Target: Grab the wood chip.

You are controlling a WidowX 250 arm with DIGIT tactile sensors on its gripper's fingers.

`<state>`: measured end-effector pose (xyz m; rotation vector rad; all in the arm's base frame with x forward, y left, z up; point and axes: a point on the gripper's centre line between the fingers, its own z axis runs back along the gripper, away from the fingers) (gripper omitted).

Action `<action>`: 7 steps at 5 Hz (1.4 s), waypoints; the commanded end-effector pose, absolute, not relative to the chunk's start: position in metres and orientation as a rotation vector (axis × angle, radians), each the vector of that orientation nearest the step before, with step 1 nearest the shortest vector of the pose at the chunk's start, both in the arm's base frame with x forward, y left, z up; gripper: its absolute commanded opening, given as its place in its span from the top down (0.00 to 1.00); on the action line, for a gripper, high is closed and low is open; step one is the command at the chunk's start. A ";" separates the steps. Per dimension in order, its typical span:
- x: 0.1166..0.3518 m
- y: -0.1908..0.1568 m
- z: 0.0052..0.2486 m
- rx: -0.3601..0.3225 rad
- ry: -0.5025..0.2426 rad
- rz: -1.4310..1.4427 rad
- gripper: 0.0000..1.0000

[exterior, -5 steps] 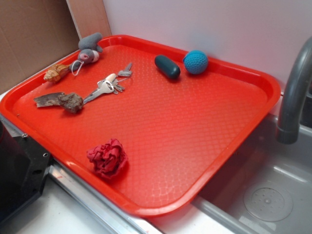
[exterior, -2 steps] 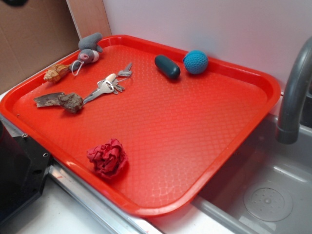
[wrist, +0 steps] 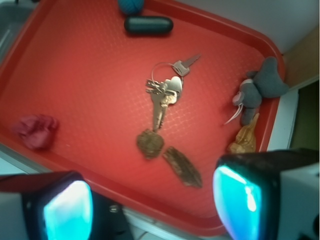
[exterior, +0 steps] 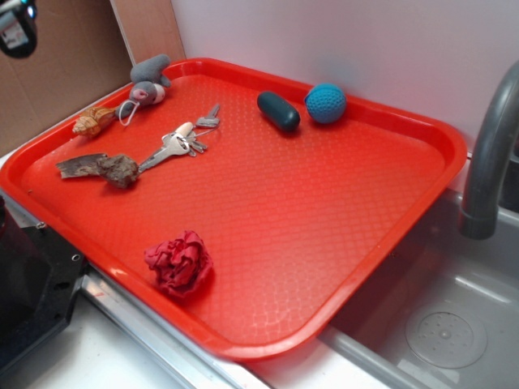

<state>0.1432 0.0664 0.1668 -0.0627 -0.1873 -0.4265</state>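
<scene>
The wood chip [exterior: 79, 165] is a flat grey-brown sliver lying at the left end of the red tray [exterior: 340, 243], touching a rough round brown lump [exterior: 121, 170]. In the wrist view the chip [wrist: 182, 167] lies just beyond and between my fingers, with the lump [wrist: 150, 143] to its left. My gripper [wrist: 152, 205] is open and empty, high above the tray's left end. In the exterior view only a small part of the arm [exterior: 16, 24] shows at the top left corner.
On the tray lie a bunch of keys [exterior: 177, 144], a tan seashell [exterior: 92, 121], a grey plush toy [exterior: 147, 81], a dark capsule [exterior: 278, 111], a blue ball [exterior: 326, 103] and a red crumpled cloth [exterior: 179, 262]. A grey faucet [exterior: 489, 154] and sink stand at right.
The arm has come into the exterior view at the top left corner. Nothing on the tray has moved.
</scene>
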 end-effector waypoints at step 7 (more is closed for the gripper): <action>0.163 0.084 0.006 0.031 0.013 -0.786 0.00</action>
